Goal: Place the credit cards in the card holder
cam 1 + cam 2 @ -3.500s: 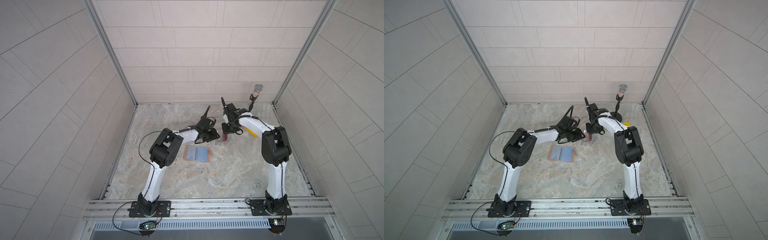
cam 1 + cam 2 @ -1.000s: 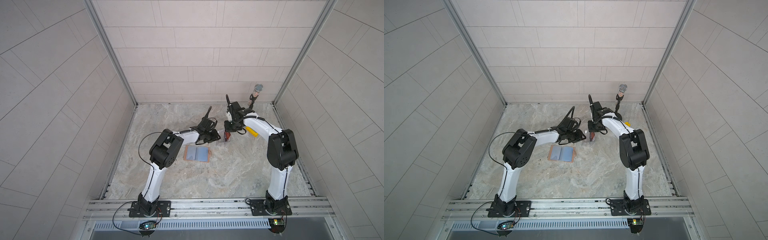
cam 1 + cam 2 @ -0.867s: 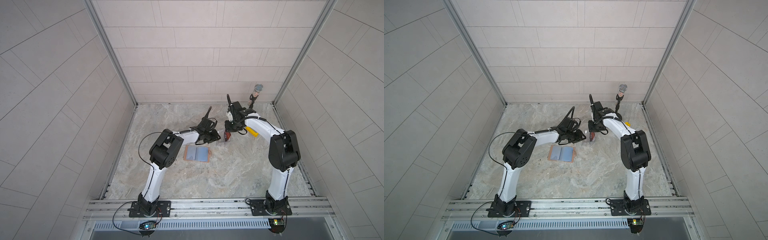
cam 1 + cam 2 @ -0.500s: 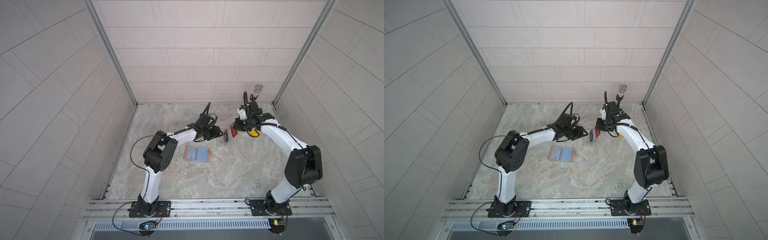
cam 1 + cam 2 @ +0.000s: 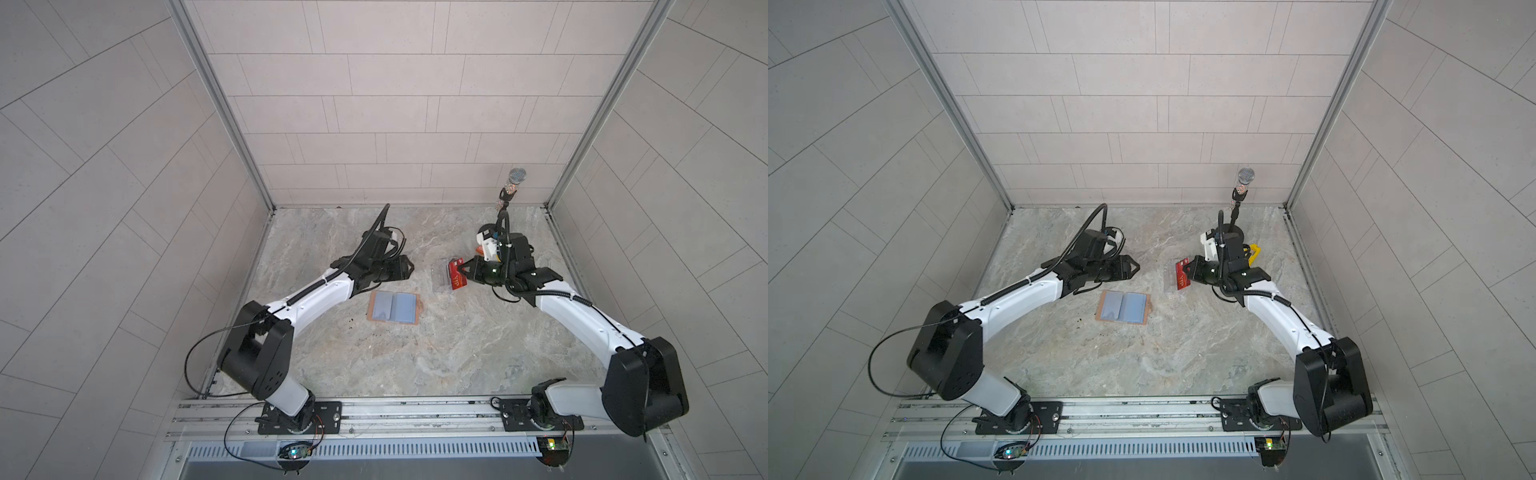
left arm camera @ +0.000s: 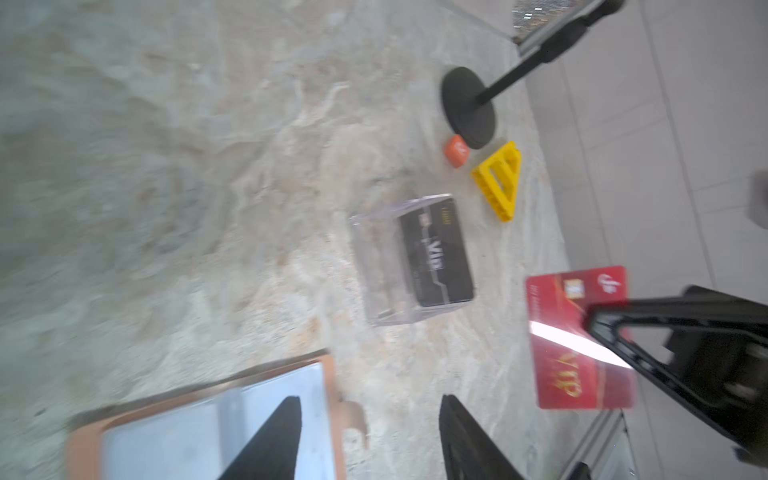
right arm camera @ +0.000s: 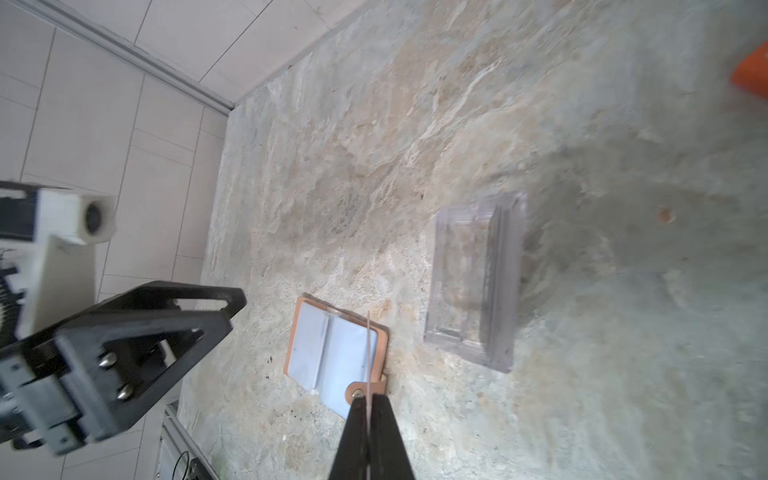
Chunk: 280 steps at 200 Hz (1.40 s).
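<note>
The tan card holder [image 5: 395, 308] [image 5: 1123, 307] lies open on the table, its pale blue pockets facing up. My right gripper [image 5: 466, 275] [image 5: 1192, 272] is shut on a red credit card [image 5: 456, 279] [image 6: 582, 336] and holds it in the air beside the clear plastic box [image 5: 439, 279] [image 7: 473, 274]. The right wrist view shows this card edge-on [image 7: 368, 353] above the holder's snap tab. A black credit card [image 6: 436, 253] stands in the box. My left gripper [image 5: 409, 268] [image 6: 370, 399] is open and empty, up above the holder's far edge [image 6: 336, 415].
A microphone stand [image 5: 516, 176] rises at the back right, its round base [image 6: 468, 108] on the table. Next to the base lie a small orange tile [image 6: 456, 151] and a yellow triangle frame [image 6: 498, 183]. Tiled walls close in the table on three sides.
My right gripper has lifted the red card out of the box. The left gripper has opened and drawn back from the box.
</note>
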Available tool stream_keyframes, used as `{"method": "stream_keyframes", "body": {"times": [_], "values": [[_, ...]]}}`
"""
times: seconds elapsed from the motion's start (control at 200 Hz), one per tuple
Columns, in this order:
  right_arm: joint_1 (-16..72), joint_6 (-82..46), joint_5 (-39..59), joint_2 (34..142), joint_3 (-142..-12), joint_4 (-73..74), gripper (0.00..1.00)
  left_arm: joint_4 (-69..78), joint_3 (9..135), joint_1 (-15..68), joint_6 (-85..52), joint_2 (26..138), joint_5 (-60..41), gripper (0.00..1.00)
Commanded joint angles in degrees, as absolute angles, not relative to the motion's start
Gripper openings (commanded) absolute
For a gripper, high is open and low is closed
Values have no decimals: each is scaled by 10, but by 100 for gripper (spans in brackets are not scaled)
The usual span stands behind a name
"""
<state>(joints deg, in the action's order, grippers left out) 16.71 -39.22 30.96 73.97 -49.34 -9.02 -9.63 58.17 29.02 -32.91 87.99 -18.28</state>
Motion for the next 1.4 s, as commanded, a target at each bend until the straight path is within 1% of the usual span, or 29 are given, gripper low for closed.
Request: {"method": "stream_keyframes", "body": {"times": [0.0, 0.145, 0.305, 0.39, 0.49, 0.676, 1.056, 1.286, 1.396], "values": [[210, -450, 278, 717, -456, -1, 0, -122, 517, 267, -312, 854, -128, 54], [285, -472, 235, 737, -435, 45, 0, -121, 454, 256, -312, 830, -79, 52], [346, -503, 212, 794, -435, 103, 0, -131, 432, 255, -306, 827, -39, 53], [371, -517, 197, 822, -437, 134, 0, -120, 427, 254, -303, 837, -47, 55], [392, -529, 193, 862, -445, 160, 0, -97, 425, 253, -294, 860, -81, 55], [406, -555, 190, 922, -449, 206, 0, -66, 415, 254, -292, 889, -116, 55], [407, -561, 211, 999, -465, 228, 0, -43, 381, 254, -293, 880, -180, 54], [406, -565, 207, 1022, -472, 227, 0, -33, 363, 256, -311, 872, -213, 49], [406, -568, 197, 1023, -467, 223, 0, -27, 351, 256, -319, 862, -222, 48]]}}
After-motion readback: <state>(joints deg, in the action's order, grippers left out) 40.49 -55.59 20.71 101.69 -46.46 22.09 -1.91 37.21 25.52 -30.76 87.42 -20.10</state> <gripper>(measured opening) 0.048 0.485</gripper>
